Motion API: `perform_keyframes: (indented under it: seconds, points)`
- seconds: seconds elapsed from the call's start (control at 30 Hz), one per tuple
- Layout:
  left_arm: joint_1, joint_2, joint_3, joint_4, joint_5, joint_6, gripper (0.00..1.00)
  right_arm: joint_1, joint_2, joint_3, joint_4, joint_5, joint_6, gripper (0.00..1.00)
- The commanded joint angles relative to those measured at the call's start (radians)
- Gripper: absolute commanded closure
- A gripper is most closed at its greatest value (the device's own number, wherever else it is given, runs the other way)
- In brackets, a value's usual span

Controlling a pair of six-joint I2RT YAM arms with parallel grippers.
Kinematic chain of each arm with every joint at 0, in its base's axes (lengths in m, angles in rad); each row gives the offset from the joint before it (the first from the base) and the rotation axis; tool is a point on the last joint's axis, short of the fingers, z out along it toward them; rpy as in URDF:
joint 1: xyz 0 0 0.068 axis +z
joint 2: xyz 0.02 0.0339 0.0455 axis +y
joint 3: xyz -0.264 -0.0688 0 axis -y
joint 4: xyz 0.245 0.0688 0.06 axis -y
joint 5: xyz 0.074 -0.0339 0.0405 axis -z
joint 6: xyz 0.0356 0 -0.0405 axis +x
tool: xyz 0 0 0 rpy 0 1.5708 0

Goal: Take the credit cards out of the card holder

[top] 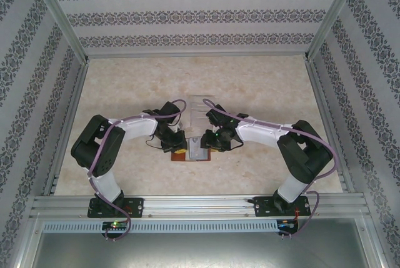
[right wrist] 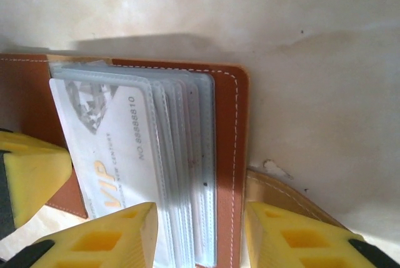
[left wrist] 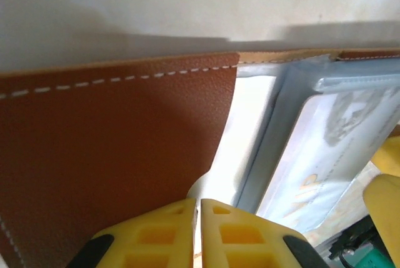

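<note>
Open card holder [right wrist: 226, 155] on table, right hand [right wrist: 203, 237] open at its edge, left hand [left wrist: 199, 230] at flap's inner edge

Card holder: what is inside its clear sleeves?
In the card holder, the top sleeve holds a white card printed VIP with a number and a diamond picture. More sleeves lie stacked under it; their contents are covered, so further cards cannot be confirmed.

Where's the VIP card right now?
In the right wrist view, the VIP card sits in the front clear sleeve of the open card holder, left of centre, just above the right gripper.
</note>
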Motion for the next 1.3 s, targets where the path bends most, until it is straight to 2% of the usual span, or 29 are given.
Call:
perform_keyframes:
  seconds: [0.0, 0.27, 0.6, 0.93, 1.27]
  points:
    - [0.006, -0.029, 0.014, -0.047, -0.073, 0.006, 0.88, -0.011, -0.024, 0.01, -0.01, -0.001, 0.004, 0.58]
    - [0.006, -0.079, 0.032, 0.03, -0.016, -0.05, 0.86, -0.011, 0.009, 0.037, -0.01, -0.021, -0.015, 0.59]
    - [0.009, -0.065, 0.06, 0.058, -0.014, -0.062, 0.83, 0.017, 0.073, 0.055, -0.007, 0.012, 0.004, 0.6]
    - [0.008, -0.03, 0.085, -0.001, -0.035, 0.014, 0.8, 0.027, 0.102, 0.057, -0.027, 0.068, 0.001, 0.66]
    - [0.007, 0.022, 0.07, 0.026, 0.044, 0.073, 0.77, 0.027, 0.1, 0.058, -0.036, 0.069, -0.004, 0.67]
